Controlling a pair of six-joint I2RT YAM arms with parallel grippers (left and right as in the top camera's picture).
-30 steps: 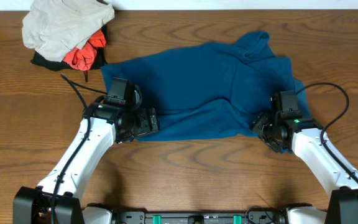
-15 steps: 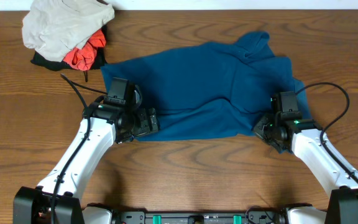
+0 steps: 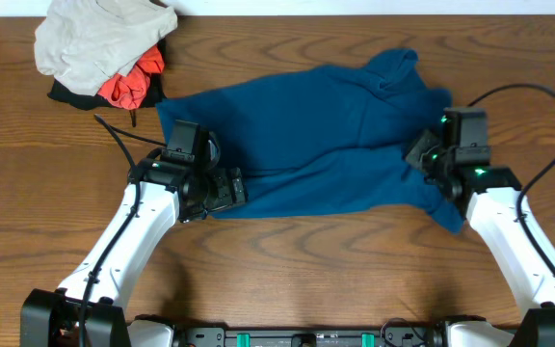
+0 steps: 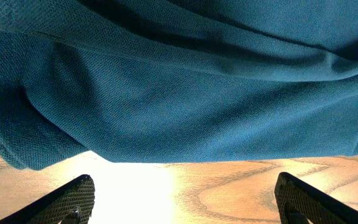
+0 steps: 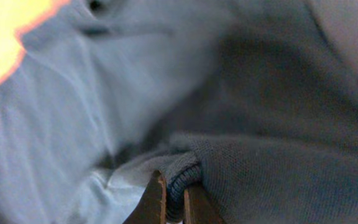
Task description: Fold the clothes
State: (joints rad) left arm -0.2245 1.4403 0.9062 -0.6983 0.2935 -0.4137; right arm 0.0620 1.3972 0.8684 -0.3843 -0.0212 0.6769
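The clothes, one big teal-blue shirt (image 3: 306,125), lie spread across the middle of the wooden table (image 3: 287,270). My left gripper (image 3: 231,187) sits at the shirt's front left corner, open. In the left wrist view its fingers (image 4: 73,200) stand wide apart over bare wood, with the shirt's hem (image 4: 179,99) just beyond them and nothing between them. My right gripper (image 3: 422,154) is shut on the shirt near its right side. In the right wrist view a ribbed fold of teal cloth (image 5: 182,180) is pinched at the right gripper (image 5: 174,202).
A heap of other garments lies at the back left corner: pale beige (image 3: 99,39) on top, orange-red (image 3: 128,85) and black (image 3: 70,94) under it. A black cable (image 3: 114,135) runs from the left arm toward that heap.
My right gripper has shut on the shirt's edge and moved toward the back right, pulling the cloth with it. The left arm has stayed still and open.
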